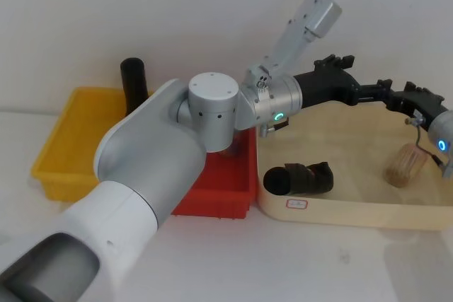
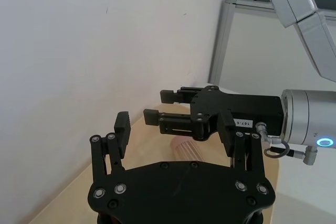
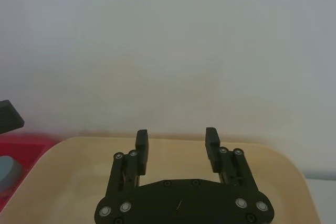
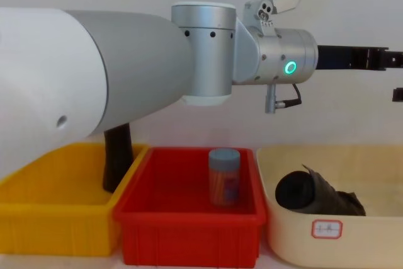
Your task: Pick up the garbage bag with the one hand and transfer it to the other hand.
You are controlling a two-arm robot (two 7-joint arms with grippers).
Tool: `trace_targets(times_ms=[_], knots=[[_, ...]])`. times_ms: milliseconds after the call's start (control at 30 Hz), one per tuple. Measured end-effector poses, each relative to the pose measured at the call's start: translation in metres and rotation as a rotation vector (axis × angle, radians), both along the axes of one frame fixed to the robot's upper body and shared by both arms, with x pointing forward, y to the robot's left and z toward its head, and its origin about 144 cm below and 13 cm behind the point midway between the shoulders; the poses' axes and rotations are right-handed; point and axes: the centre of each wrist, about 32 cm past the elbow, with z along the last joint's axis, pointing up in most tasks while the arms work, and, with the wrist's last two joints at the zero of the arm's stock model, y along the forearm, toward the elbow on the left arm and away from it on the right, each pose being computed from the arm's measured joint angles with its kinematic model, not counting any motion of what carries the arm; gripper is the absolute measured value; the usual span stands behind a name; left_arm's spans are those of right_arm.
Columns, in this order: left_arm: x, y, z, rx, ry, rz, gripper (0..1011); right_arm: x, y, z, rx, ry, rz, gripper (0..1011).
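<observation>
The left gripper (image 1: 386, 93) hovers wide open and the right gripper partly open, both empty, so the garbage bag (image 1: 301, 179) in the tray (image 1: 354, 211) risks being missed.

A matte black garbage bag (image 1: 299, 179) lay in a cream tray (image 1: 340, 211) bearing a white, red-edged label (image 1: 297, 204), right of a red bin (image 4: 189, 218) and a yellow bin (image 4: 56, 218); the jar (image 4: 224, 176) in the red bin wore a grey-blue lid.
</observation>
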Motion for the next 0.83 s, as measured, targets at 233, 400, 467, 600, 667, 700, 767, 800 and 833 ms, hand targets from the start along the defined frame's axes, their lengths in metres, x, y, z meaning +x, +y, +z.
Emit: trace_targets(times_ms=[233,400,467,600,667,700,767,800,833], knots=[[0.0000,0.0000,0.0000,0.000,0.000,0.000,1001,0.0007,-0.0003,0.0006,-0.002,0.002,-0.007,841],[0.0000,0.0000,0.0000,0.000,0.000,0.000,1001,0.0010,-0.0004,0.0008,-0.002,0.002,-0.009,952],[0.0000,0.0000,0.0000,0.000,0.000,0.000,1001,0.0011,-0.0004,0.0008,-0.002,0.002,-0.010,994],[0.0000,0.0000,0.0000,0.000,0.000,0.000,1001,0.0012,-0.0004,0.0008,-0.002,0.003,-0.011,1001],[0.0000,0.0000,0.0000,0.000,0.000,0.000,1001,0.0012,-0.0004,0.0009,-0.003,0.003,-0.012,1002],[0.0000,0.0000,0.0000,0.000,0.000,0.000,1001,0.0013,-0.0004,0.0009,-0.003,0.003,-0.012,1001],[0.0000,0.0000,0.0000,0.000,0.000,0.000,1001,0.0013,-0.0004,0.0008,-0.003,0.003,-0.012,1002],[0.0000,0.0000,0.0000,0.000,0.000,0.000,1001,0.0013,-0.0005,0.0009,-0.003,0.003,-0.013,1002],[0.0000,0.0000,0.0000,0.000,0.000,0.000,1001,0.0014,-0.0004,0.0009,-0.003,0.003,-0.013,1001]])
